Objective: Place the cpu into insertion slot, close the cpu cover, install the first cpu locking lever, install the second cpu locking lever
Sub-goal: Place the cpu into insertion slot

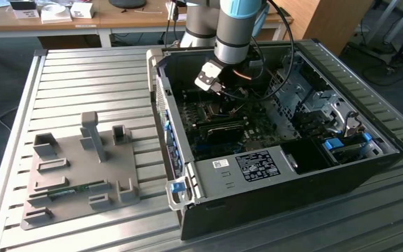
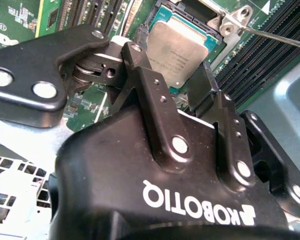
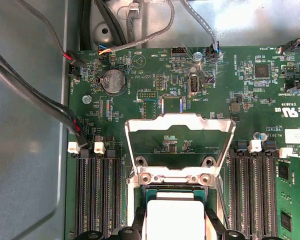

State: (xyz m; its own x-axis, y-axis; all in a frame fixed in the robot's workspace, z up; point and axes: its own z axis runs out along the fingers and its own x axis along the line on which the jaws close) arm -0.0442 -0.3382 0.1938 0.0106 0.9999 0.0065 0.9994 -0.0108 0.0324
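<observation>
In the exterior view we see the arm [image 1: 233,31] reaching down into the open computer case [image 1: 272,199]. The case lies on its side along the bench [image 1: 82,84] edge at the exterior view's right, so the motherboard faces up and can be worked from above. A grey fixture plate [image 1: 75,173] sits near the bench corner at the exterior view's left, well apart from the work. In the second wrist view the fingers [image 2: 150,95] stand partly spread, one at each of two opposite edges of the cpu [image 2: 182,47]. We judge them to be grasping it rather than released (the contact lines are partly hidden by the finger links). The cpu lies flat and square to the insertion slot [image 2: 151,24], at or just within its frame; we cannot tell whether it is fully seated. A thin locking lever [image 2: 275,37] juts out beside the socket, swung clear of it. In the first wrist view the cpu cover [image 3: 180,121] stands hinged up and open beyond the slot, which leaves the way in free. Long black memory slots [image 3: 97,195] flank the socket on both sides. Neither cover nor lever is closed yet.
</observation>
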